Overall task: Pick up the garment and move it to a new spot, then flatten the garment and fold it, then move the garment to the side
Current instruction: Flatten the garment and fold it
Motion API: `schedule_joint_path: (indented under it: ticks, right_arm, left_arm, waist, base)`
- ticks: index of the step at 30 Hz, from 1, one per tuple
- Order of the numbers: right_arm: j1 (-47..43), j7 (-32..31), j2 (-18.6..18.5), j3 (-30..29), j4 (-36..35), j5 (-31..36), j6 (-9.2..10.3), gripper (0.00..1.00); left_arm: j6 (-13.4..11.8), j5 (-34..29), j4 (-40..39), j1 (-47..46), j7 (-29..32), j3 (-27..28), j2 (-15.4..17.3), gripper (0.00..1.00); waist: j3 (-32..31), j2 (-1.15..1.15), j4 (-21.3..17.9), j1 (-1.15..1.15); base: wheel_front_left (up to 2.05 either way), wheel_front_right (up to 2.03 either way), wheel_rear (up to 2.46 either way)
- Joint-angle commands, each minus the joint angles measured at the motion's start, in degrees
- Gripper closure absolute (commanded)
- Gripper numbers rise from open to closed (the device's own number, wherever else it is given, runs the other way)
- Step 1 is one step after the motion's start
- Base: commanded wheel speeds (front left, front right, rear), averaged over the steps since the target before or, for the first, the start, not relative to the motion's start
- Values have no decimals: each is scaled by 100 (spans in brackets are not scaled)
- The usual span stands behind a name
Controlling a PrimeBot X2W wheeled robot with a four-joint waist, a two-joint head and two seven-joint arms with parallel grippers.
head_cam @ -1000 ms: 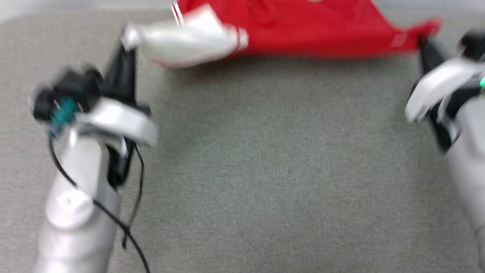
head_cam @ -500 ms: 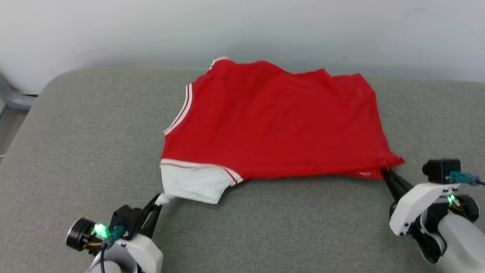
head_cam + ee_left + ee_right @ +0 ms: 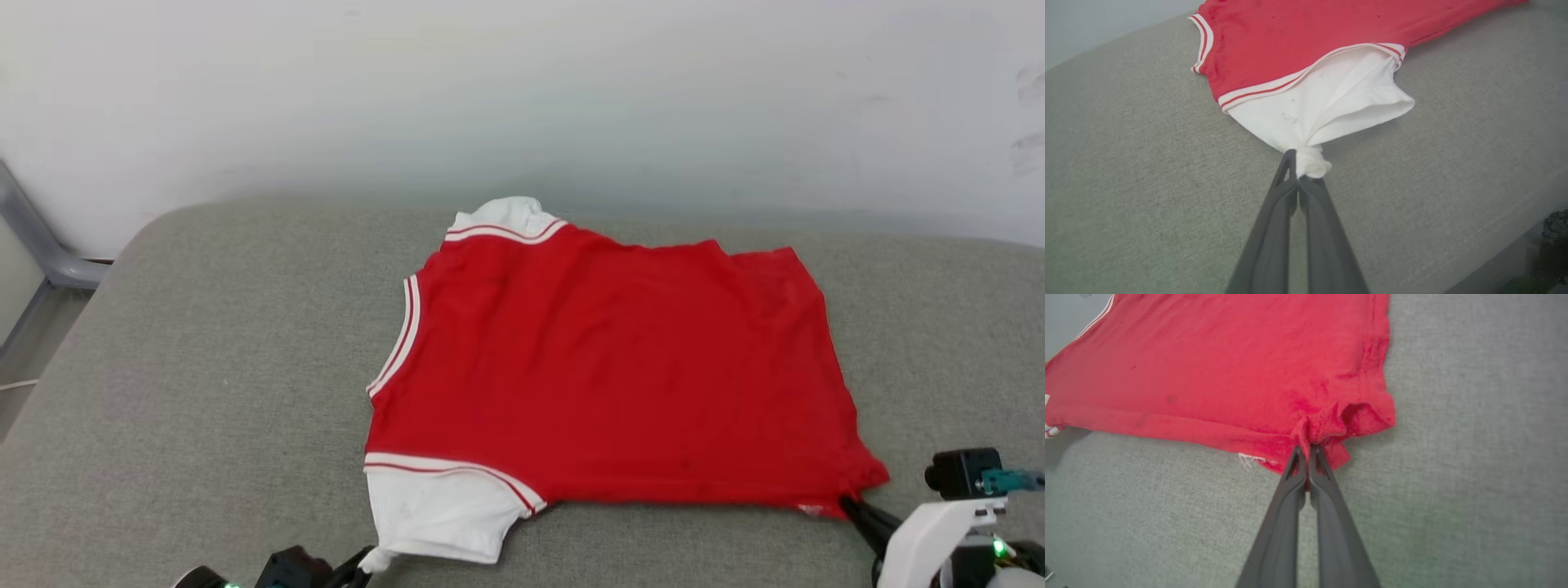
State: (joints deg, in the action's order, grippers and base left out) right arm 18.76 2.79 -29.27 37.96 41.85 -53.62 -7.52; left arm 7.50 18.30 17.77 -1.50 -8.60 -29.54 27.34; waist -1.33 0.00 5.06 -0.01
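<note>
The garment [image 3: 620, 384] is a red jersey with white sleeves and striped trim, spread nearly flat on the grey cushion [image 3: 204, 367], plain red side up. My left gripper [image 3: 1300, 165] is shut on the bunched tip of the near white sleeve [image 3: 1327, 98]; its fingertips [image 3: 363, 559] peek in at the head view's bottom edge. Over at the lower right, my right gripper [image 3: 1306, 451] is shut on the garment's red hem corner [image 3: 1339, 420], also seen as the right gripper [image 3: 853, 505] by the corner in the head view.
A pale wall [image 3: 522, 98] rises behind the cushion. The cushion's rounded left end [image 3: 131, 245] drops toward a grey frame [image 3: 41, 245] and floor. Its front edge [image 3: 1515, 228] lies close to my left gripper.
The head camera has tilted up, so the scene sits lower in the picture. The garment went from hanging stretched between both grippers to lying on the cushion. Both grips held.
</note>
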Motion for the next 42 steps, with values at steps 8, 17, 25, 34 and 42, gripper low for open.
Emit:
schedule_joint_path:
  ticks: [8, 17, 25, 34, 42]
  right_arm:
    - [-742, -642, -684, 227, -832, -780, 7, 100]
    - [-1476, -892, -1452, 226, -1887, -1134, 7, 100]
    - [-1542, -677, -1623, -202, -2391, -1150, 7, 100]
    - [-975, -895, -1408, -502, -2507, -933, 6, 100]
    - [-279, -1244, -1140, -627, -2096, -457, 7, 100]
  left_arm:
    - [-8, 595, -1010, 661, 341, -369, 720, 100]
    - [-9, 938, -1928, 1171, 717, -578, 1278, 100]
    - [-243, 908, -2186, 737, 553, -282, 1209, 100]
    - [-150, 852, -1954, -365, 803, -181, 1166, 100]
    - [-45, 846, -1289, -1342, 914, -385, 1032, 100]
  waist:
    - [-292, 0, 48, 1]
    - [-329, 0, 48, 1]
    - [-147, 0, -12, 1]
    - [308, 0, -168, 1]
    - [843, 0, -247, 1]
  base:
    - [0, 0, 0]
    - [0, 0, 0]
    - [0, 0, 0]
    - [0, 0, 0]
    - [0, 0, 0]
